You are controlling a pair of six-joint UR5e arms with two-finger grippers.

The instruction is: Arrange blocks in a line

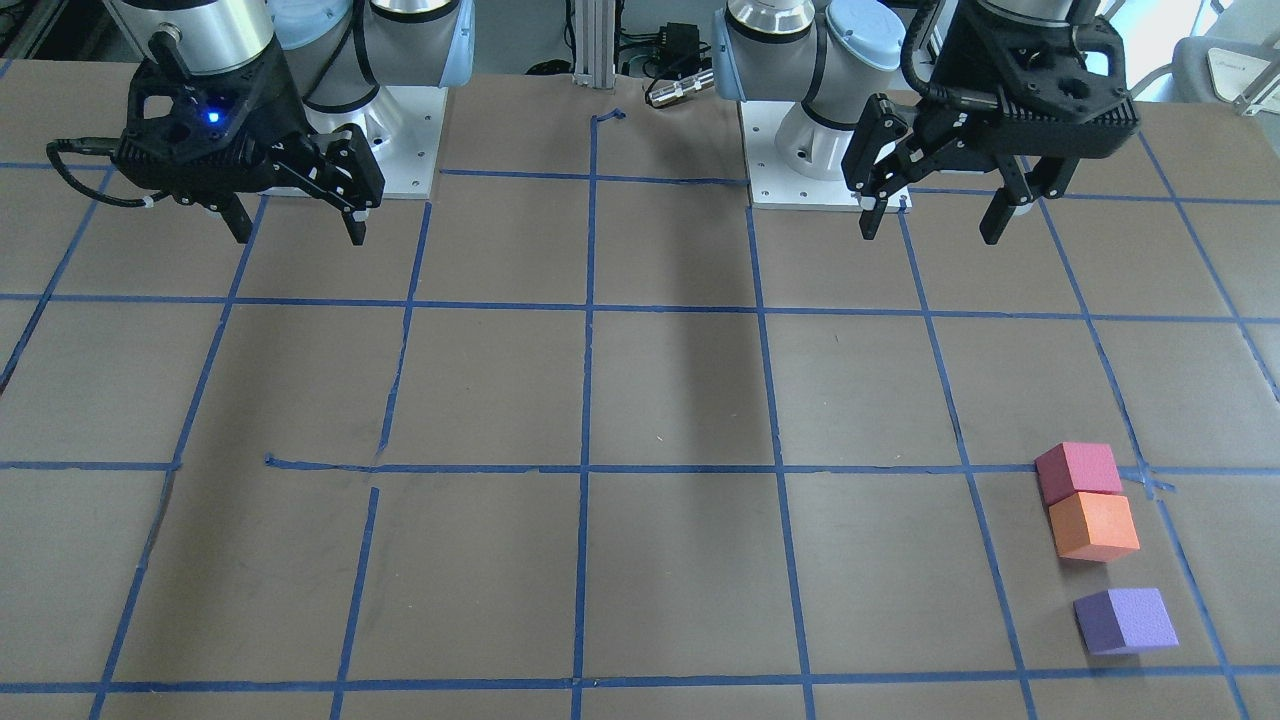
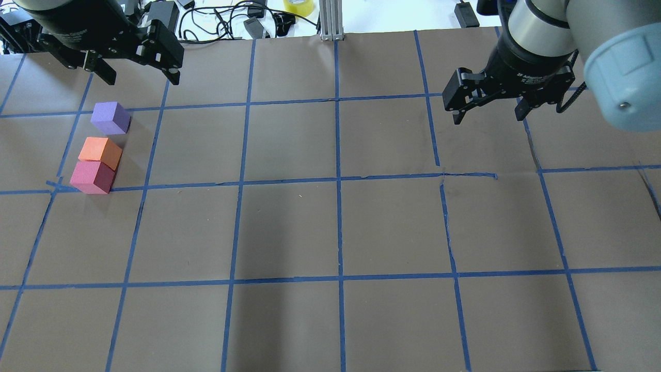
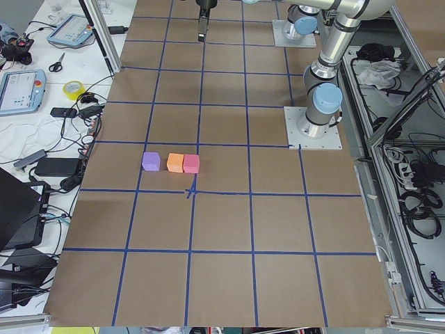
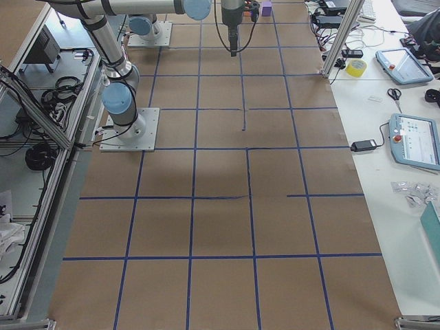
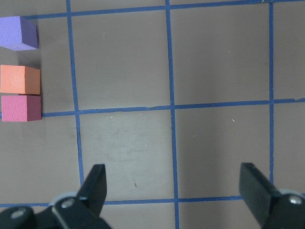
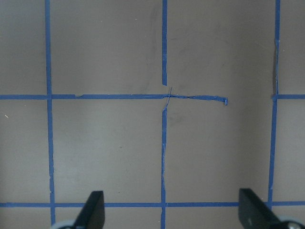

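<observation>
Brown bench (image 2: 289, 232) gridded with blue tape (image 2: 289, 181); cables (image 2: 222, 20) lie beyond its far edge. Pink cube (image 2: 92, 176) touches orange cube (image 2: 99, 151); purple cube (image 2: 110, 118) sits near. Left pincer (image 2: 143, 80) and right pincer (image 2: 488, 118) hang apart, empty.

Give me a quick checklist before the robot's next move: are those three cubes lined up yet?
1. Left hand open and empty: ok.
2. Right hand open and empty: ok.
3. Both hands raised clear of the cubes: ok.
4. Orange foam cube touching reddish-pink foam cube: ok.
5. Purple foam cube in the same row: ok.
6. Even spacing: not ok; a gap separates purple from orange.
</observation>
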